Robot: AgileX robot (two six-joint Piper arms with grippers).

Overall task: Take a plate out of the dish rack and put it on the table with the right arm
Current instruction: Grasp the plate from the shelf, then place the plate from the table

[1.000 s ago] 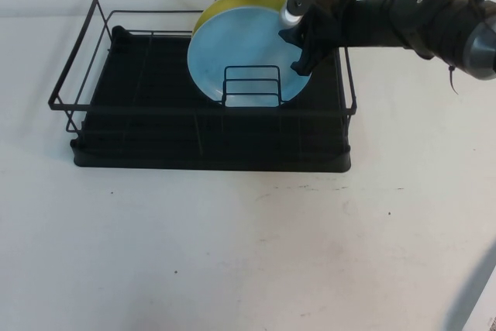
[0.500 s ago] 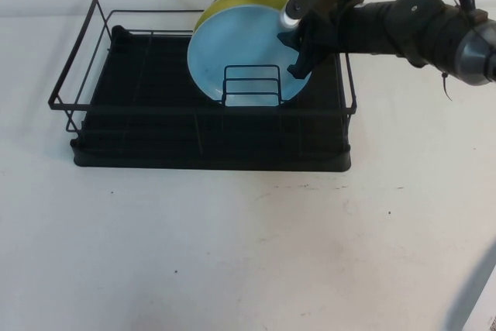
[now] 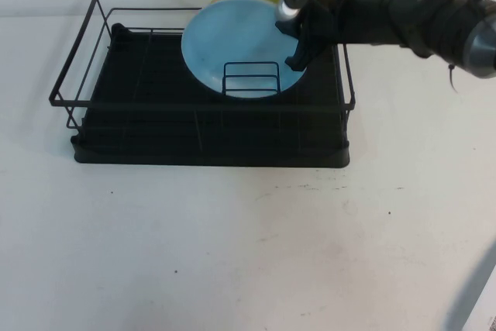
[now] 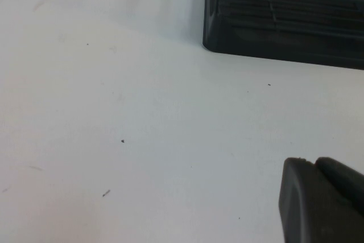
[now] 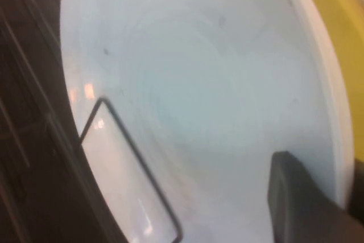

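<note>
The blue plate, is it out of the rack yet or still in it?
Still in. The blue plate stands on edge inside the rack, tilted behind its wire holder, with the right gripper at its rim.

A broad white bench (image 3: 232, 253) fills nearly the whole high view. Small dark specks and faint scuffs are scattered over it, with a short row of marks near the middle. Soft, even light is cast from above, so only weak shadows are thrown. At the lower right corner a grey slanted edge (image 3: 477, 296) is seen. The same speckled white surface is shown in the left wrist view.
</note>
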